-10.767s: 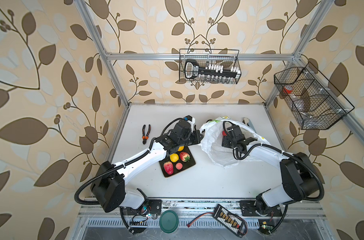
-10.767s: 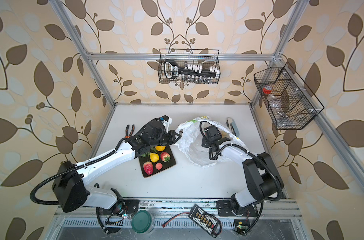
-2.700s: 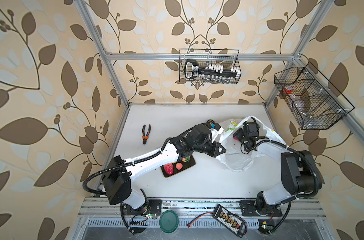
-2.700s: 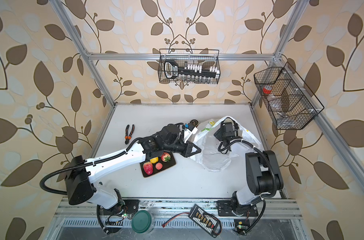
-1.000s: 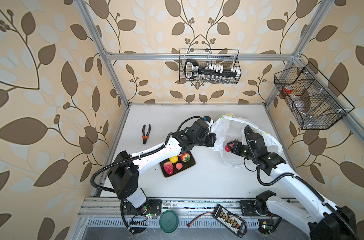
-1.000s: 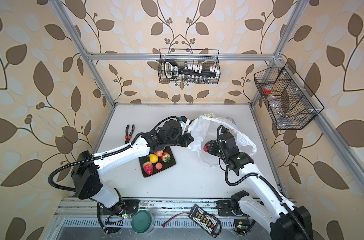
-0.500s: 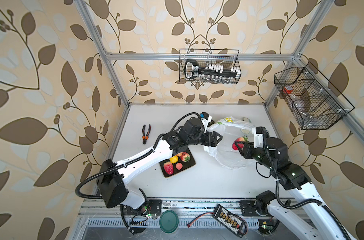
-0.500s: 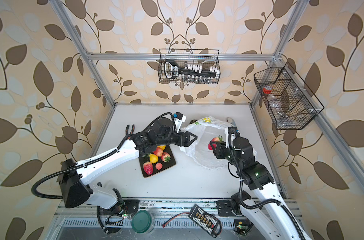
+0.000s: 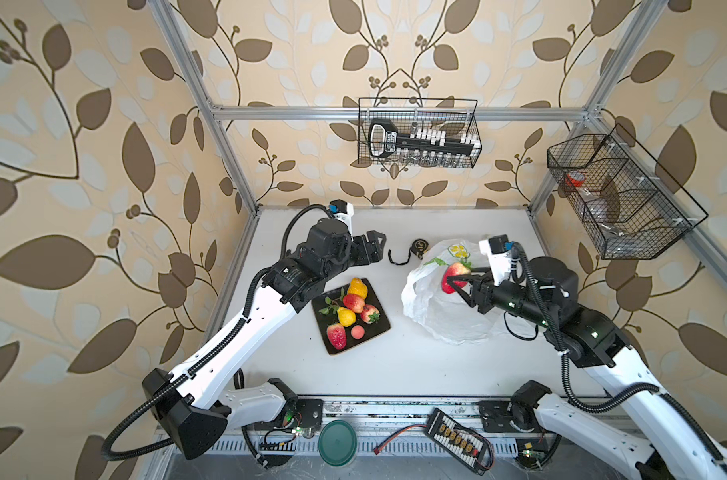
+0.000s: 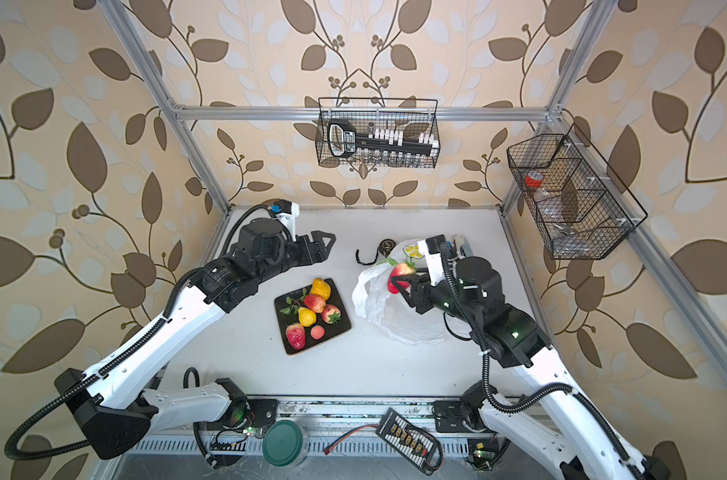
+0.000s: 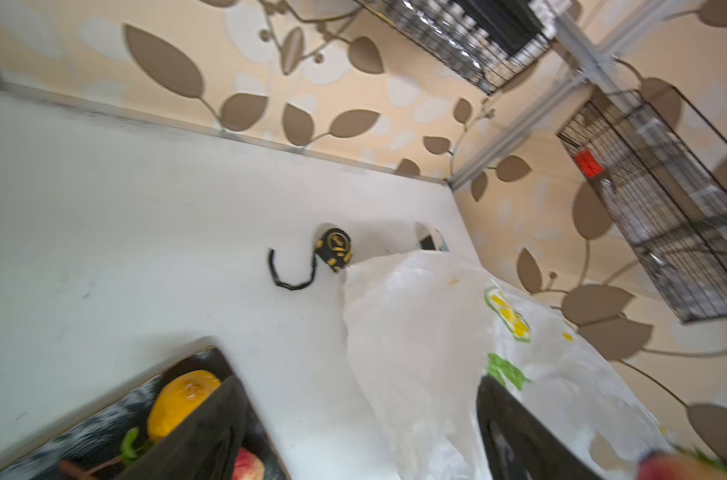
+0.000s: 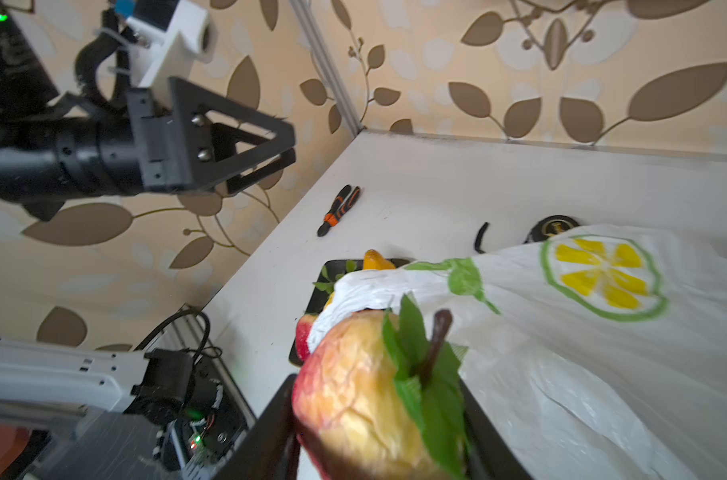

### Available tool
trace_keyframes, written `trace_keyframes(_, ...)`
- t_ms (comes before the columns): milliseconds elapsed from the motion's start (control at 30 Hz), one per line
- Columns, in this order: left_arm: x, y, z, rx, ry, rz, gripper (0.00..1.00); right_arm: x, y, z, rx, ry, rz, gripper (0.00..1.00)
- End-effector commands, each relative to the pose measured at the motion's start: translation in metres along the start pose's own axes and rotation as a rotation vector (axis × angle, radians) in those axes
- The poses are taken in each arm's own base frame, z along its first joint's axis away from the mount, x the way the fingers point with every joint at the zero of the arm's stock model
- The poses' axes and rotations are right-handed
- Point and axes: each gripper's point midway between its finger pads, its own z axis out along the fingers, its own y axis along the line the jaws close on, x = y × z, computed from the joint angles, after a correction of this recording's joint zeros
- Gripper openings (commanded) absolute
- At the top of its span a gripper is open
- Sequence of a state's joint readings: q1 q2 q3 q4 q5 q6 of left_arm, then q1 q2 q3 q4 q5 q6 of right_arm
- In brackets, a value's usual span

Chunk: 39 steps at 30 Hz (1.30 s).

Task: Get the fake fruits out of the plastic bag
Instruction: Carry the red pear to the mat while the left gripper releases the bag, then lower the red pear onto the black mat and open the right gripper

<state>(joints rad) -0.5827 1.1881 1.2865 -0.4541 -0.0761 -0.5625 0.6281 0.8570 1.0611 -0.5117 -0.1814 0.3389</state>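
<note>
**Your right gripper (image 9: 457, 281) is clamped on a red-yellow fruit (image 9: 455, 271) above the plastic bag (image 9: 436, 320).**
In both top views that leafy fruit hangs at 2 o'clock from the black plate (image 9: 379, 328). The bag lies crumpled at 3 o'clock. Six fake fruits (image 9: 346, 316) sit on the plate. Your left gripper (image 9: 373, 248) is raised at 12 o'clock, jaws spread wide and empty.

On the white table (image 9: 395, 374), near the back — a black-and-yellow tape measure (image 9: 419, 246), strap curled out beside it. Orange-handled pliers (image 12: 339, 210) by a side edge. Black square plate (image 9: 375, 332) mid-table. Wire basket (image 9: 374, 160) on the back wall, another wire basket (image 9: 644, 224) on the right wall — round green lid (image 9: 337, 442) below the front rail.
</note>
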Motion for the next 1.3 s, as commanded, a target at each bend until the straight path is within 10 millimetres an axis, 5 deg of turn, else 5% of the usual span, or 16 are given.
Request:
trace_keyframes(0,-0.020,0.041,-0.022,-0.168,-0.109,-0.074,0.86,-0.008,0.035,0.024,-0.045,-0.010,-0.112,0.37)
trace_keyframes(233,-0.032,0.121,-0.069,-0.432,-0.234,-0.212,0.87,0.043,0.093,0.125,-0.094,0.174,-0.263,0.36)
trace_keyframes(433,-0.027,0.153,-0.117,-0.589,-0.326,-0.236,0.87,0.084,0.125,0.209,-0.130,0.279,-0.311,0.36)
trace_keyframes(667,-0.014,0.169,-0.148,-0.659,-0.363,-0.263,0.86,0.127,0.127,0.294,-0.074,0.375,-0.376,0.36)
trace_keyframes(933,-0.005,0.176,-0.157,-0.679,-0.359,-0.260,0.86,0.167,0.109,0.339,-0.002,0.446,-0.418,0.36)
trace_keyframes(1267,0.001,0.178,-0.151,-0.678,-0.331,-0.257,0.86,0.200,0.086,0.353,0.078,0.505,-0.467,0.42)
